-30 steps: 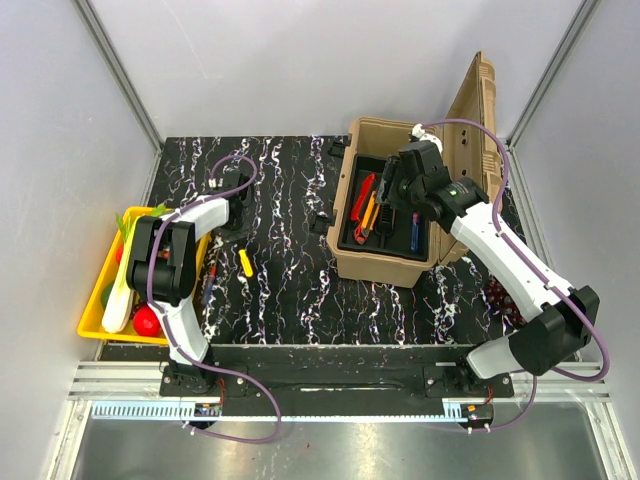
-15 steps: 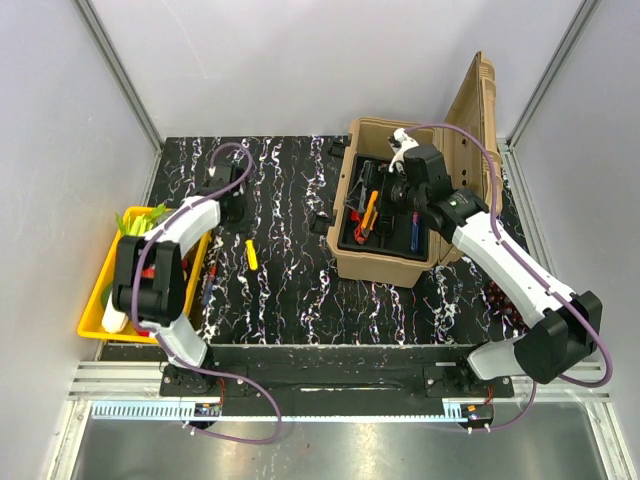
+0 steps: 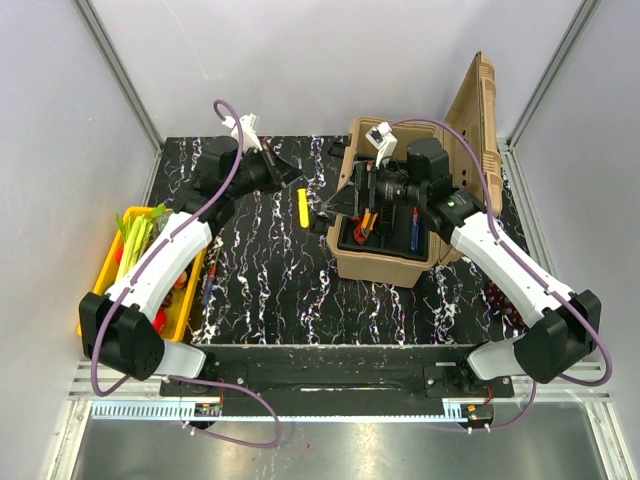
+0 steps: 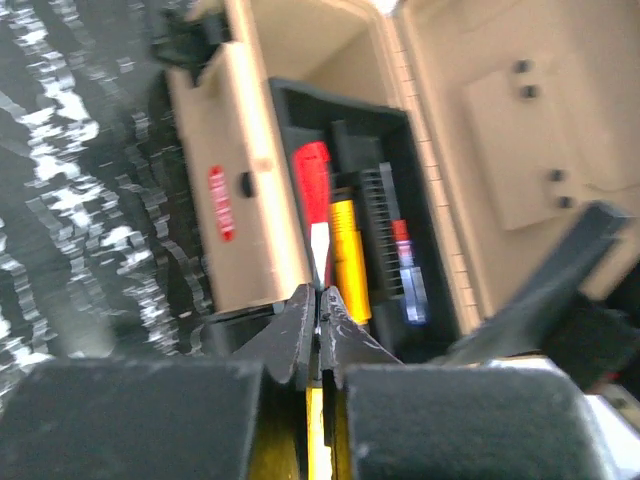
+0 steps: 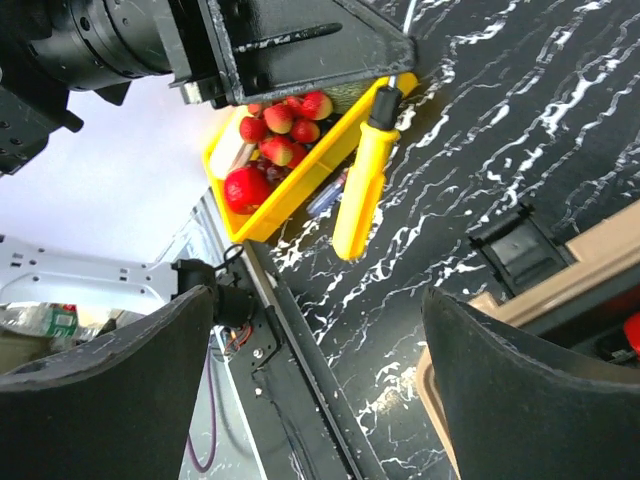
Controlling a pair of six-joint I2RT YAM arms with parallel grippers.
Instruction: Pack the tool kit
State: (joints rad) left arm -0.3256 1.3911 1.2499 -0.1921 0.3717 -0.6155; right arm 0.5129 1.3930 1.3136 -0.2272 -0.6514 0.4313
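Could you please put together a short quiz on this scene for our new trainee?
1. True or false: the lid of the toolbox is shut.
2. What does the left end effector grip? A: a red-handled tool. B: the yellow-handled screwdriver. C: nothing.
3. Which end effector has its jaws wide open?
Key: 1. False, the lid stands upright. 2. B. 3. The right end effector.
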